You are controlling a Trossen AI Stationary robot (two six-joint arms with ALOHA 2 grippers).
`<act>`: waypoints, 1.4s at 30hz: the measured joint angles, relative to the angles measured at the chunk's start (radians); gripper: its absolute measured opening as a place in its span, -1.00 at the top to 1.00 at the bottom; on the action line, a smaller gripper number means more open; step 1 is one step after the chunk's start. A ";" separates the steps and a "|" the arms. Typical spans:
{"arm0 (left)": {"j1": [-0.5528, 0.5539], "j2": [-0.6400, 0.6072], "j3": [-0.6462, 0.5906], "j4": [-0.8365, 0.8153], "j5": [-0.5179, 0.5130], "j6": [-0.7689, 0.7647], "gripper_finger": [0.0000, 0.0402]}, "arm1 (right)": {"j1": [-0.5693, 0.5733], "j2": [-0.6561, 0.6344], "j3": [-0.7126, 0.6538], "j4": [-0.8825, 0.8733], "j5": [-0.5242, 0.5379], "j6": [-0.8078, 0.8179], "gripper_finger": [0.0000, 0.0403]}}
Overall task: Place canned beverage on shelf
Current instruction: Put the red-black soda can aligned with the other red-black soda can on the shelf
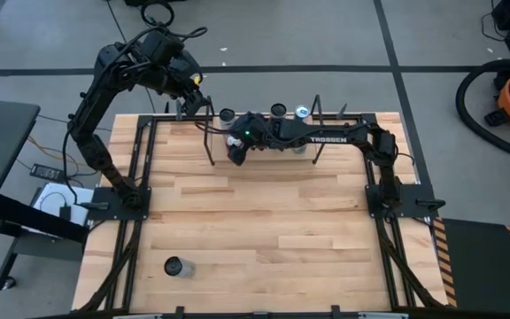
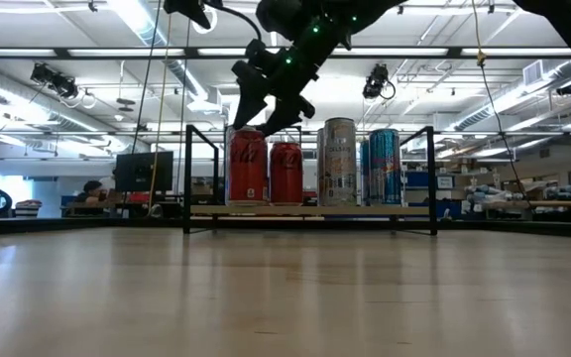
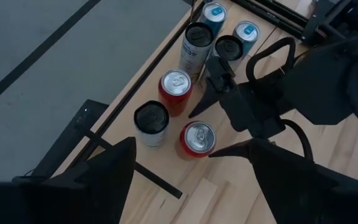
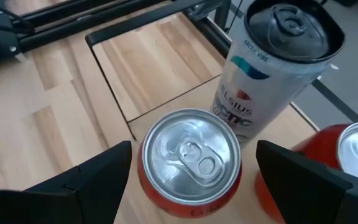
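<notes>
The shelf (image 2: 365,210) stands at the table's far edge and carries several upright cans. In the right wrist view a red can (image 4: 191,158) stands on the shelf board (image 4: 160,68), next to a white Celsius can (image 4: 272,68) and a second red can (image 4: 353,155). My right gripper (image 2: 269,119) is open just above the red cans, with one finger on either side of the nearer one and clear of it; it also shows in the high view (image 1: 235,146). My left gripper (image 1: 197,99) is open and empty, raised beyond the shelf's left end.
A white can with a black top (image 3: 151,121), tall dark-topped cans (image 3: 197,37) and blue cans (image 3: 247,28) also stand on the shelf. A single can (image 1: 175,266) is on the table near the front left. Black frame rails run along the table's sides.
</notes>
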 joint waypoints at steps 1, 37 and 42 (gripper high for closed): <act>0.000 0.000 0.000 0.000 0.000 0.000 -0.57 | 0.001 0.000 0.000 -0.001 0.000 -0.001 -0.76; 0.000 0.000 0.000 0.000 0.000 -0.001 -0.57 | -0.014 -0.001 -0.013 -0.027 -0.066 -0.009 -0.24; 0.000 0.000 0.000 0.000 0.000 0.000 -0.57 | -0.020 -0.002 -0.011 -0.042 -0.080 -0.012 -0.21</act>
